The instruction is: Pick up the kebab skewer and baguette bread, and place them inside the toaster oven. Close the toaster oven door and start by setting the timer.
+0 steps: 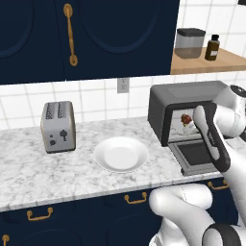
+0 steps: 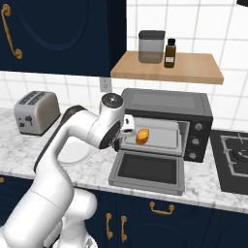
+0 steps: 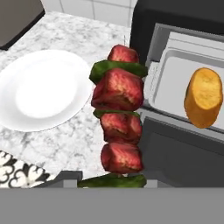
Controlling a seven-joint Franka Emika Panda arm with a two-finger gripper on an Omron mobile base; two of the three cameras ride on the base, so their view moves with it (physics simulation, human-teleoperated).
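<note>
kebab skewer (image 3: 119,127), dark red meat chunks with green pieces between them, runs up the middle of the hand view, gripped at its lower end by the hand (image 3: 111,181), whose jaws are closed on it. in the left base view the skewer shows as a small red and white spot at the mouth of the toaster oven (image 1: 185,103), just ahead of the arm's dark wrist. baguette bread (image 2: 142,136), a stubby golden-orange loaf, lies inside the oven on the pale tray (image 2: 162,138). toaster oven door (image 2: 147,170) is dropped open and lies flat over the bench (image 1: 57,170) edge. white plate (image 1: 121,154) sits on the marble left of the oven, and the silver toaster (image 1: 58,127) stands further left, well apart. a canister (image 2: 151,47) and a brown bottle (image 2: 169,53) stand on the wooden shelf (image 2: 193,72) above.
</note>
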